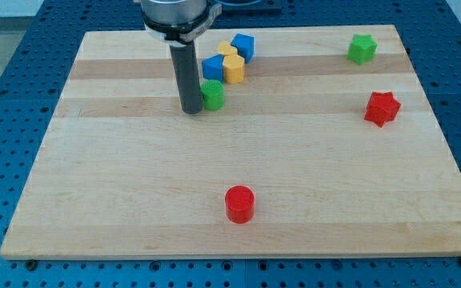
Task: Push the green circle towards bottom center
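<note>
My tip (192, 110) is resting on the desk (134, 200), touching or nearly touching the left side of the green circle (213, 94), which is sitting in the desk's upper half, left of centre. No jaws are fitted; the arm is ending in a bare rod. Just above the green circle, a blue block (213, 67), two yellow blocks (232, 64) and a second blue block (243, 46) are forming a tight cluster. A green star (362, 49) is lying at the view's top right, a red star (382, 108) below it. A red circle (239, 204) is standing near bottom centre, well apart from the rest.
</note>
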Available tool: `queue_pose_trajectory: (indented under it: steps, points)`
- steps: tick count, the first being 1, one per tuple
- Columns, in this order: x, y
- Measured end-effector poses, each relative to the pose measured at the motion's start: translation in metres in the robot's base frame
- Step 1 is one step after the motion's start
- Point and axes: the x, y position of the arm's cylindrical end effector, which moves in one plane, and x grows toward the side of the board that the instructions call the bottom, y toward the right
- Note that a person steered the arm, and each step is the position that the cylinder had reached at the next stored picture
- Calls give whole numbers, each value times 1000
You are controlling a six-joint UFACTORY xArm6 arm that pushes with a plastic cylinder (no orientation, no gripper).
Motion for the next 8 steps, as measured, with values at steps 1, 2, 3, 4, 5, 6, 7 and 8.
queue_pose_trajectory:
  steps: [1, 2, 3, 4, 5, 6, 7, 8]
  points:
    - [-1, -30]
    - [-35, -57]
    - [-74, -27]
    - [-62, -14]
    - [-48, 3]
    - [-39, 46]
    - [-27, 90]
    - [9, 96]
